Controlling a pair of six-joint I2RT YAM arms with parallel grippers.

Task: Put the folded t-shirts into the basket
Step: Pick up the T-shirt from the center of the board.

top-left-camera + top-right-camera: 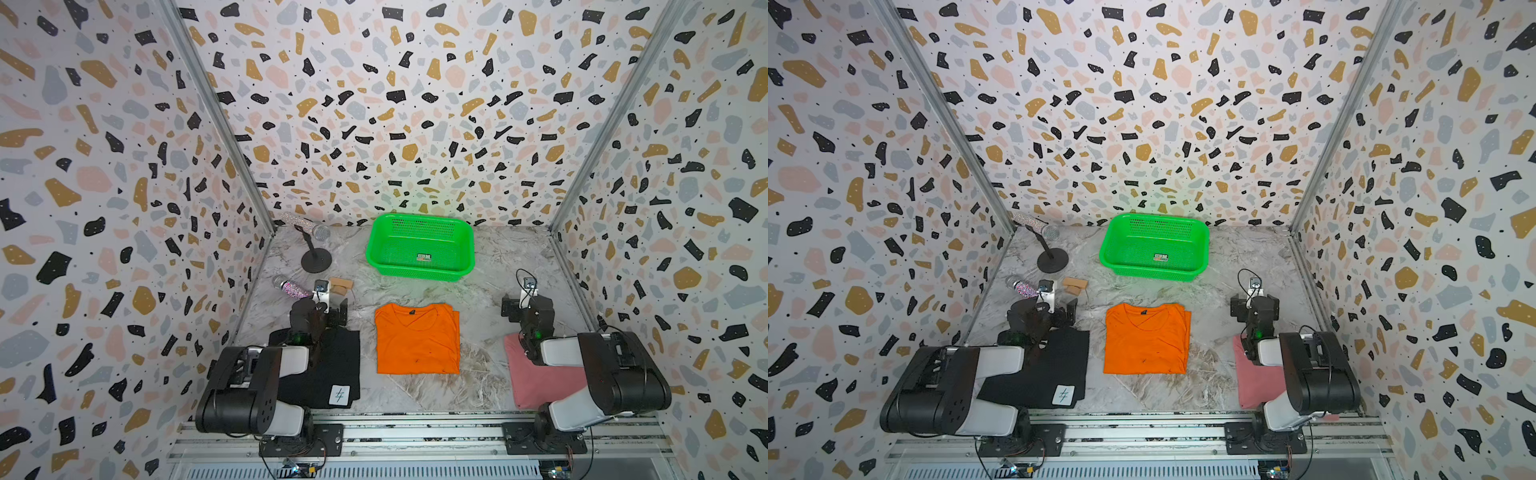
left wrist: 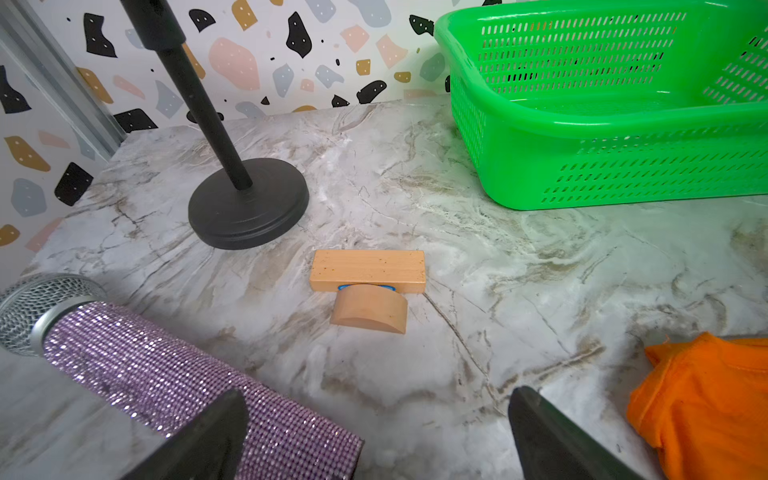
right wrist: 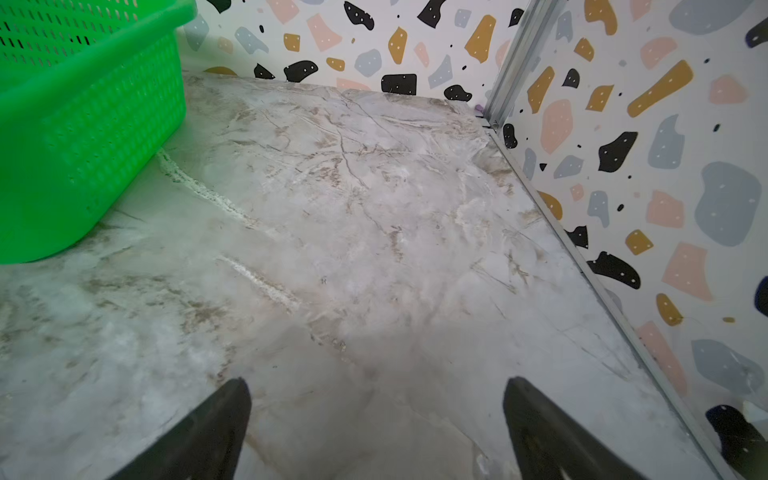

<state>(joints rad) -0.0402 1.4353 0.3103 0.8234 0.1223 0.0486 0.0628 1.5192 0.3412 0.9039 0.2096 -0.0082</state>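
The folded t-shirts, all three, lie out on the marble table (image 1: 490, 291) and none is in the basket (image 1: 419, 271), so by my read the job's at zero.

Orange shirt (image 1: 417, 338) sits mid-table in full view, collar toward the basket. Black shirt (image 1: 332, 361), w/ a white square label (image 1: 338, 395), is on my left, partly under my left arm (image 1: 257, 382). Pink shirt (image 1: 536, 382) is on my right, a good part of it hidden under my right arm (image 1: 602, 374).

The basket stands at the back, centred, beyond the orange shirt w/ a strip of bare table btwn them. Inside there's only a small sticker (image 1: 424, 257) on the floor, no cloth.

Left gripper (image 2: 378, 392) hangs past the far edge of the black shirt, jaws spread wide, nothing btwn them. Right gripper (image 3: 378, 380) is the same, wide apart over bare table and holding nothing.

Left to do: everything — three pick-ups, three drops. The orange shirt looks the easiest start, being nearest the basket and unobstructed.

Small stuff at back left, not my concern: a mic stand (image 1: 316, 259), a glitter mic (image 2: 166, 374) lying just beside one of my left fingers (touching or not, can't tell), and two wooden blocks (image 2: 368, 286).
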